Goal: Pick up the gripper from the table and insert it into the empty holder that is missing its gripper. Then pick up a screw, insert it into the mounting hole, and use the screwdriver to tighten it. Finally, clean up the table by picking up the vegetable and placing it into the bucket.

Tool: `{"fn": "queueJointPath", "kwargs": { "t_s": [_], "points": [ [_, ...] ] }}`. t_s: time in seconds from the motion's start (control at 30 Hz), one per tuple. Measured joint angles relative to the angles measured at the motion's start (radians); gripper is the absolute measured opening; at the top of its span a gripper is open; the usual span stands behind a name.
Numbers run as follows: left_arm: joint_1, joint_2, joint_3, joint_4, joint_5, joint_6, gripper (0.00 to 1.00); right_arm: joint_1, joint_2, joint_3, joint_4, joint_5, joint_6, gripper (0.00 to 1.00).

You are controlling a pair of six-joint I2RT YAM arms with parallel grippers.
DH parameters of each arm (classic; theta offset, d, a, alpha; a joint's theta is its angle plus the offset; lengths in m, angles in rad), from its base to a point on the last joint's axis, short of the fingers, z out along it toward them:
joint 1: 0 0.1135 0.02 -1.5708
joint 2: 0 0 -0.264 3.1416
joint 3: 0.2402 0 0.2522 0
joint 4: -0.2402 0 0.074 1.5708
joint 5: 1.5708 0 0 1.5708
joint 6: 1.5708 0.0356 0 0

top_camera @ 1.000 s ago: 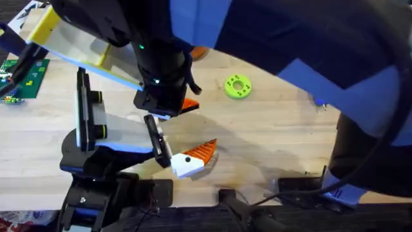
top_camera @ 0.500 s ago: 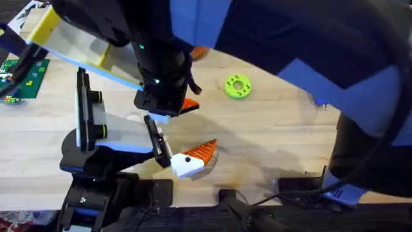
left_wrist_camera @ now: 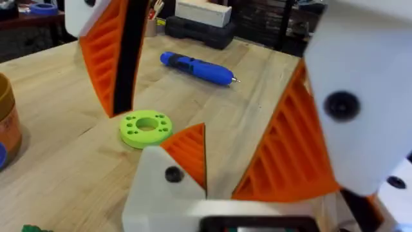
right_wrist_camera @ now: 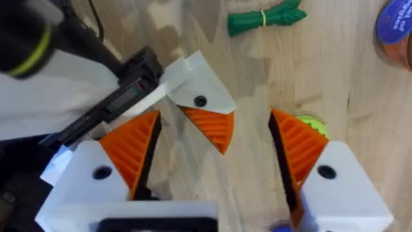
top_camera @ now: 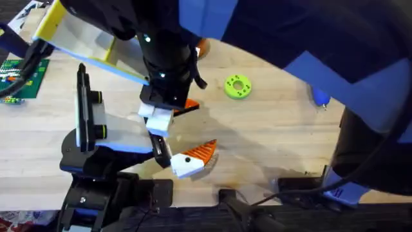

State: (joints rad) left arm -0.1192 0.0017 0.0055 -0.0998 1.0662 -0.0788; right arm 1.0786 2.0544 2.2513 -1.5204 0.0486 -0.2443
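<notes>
The gripper, an orange ribbed wedge on a white base, sits at the end of the holder's black bar, its base touching the bar. A dark hole shows in that base. My right gripper hangs open above it with a finger on either side, touching nothing. The green vegetable lies beyond, near the orange bucket. Far to the right on the table lies the blue screwdriver. The screw is out of view.
A lime-green disc lies between the gripper and the screwdriver. A green circuit board sits at the left edge. The right arm spans the top of the overhead view, dark and blurred, hiding the back of the table.
The right arm has shifted slightly right and upward in the overhead view, and a white block now shows under its wrist. The gripper and the holder have not moved.
</notes>
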Motion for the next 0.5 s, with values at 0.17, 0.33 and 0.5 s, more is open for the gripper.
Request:
{"fn": "queueJointPath", "kwargs": {
  "t_s": [0.17, 0.33, 0.5],
  "points": [
    [0.000, 0.000, 0.000, 0.000, 0.000, 0.000, 0.988, 0.000, 0.000, 0.000, 0.000, 0.000, 0.000, 0.995],
    [0.000, 0.000, 0.000, 0.000, 0.000, 0.001, 0.947, 0.001, -0.005, 0.000, 0.000, -0.001, 0.000, 0.995],
    [0.000, 0.000, 0.000, 0.000, 0.000, 0.001, 0.828, 0.006, -0.062, 0.000, 0.007, -0.013, 0.002, 0.995]
  ]
}}
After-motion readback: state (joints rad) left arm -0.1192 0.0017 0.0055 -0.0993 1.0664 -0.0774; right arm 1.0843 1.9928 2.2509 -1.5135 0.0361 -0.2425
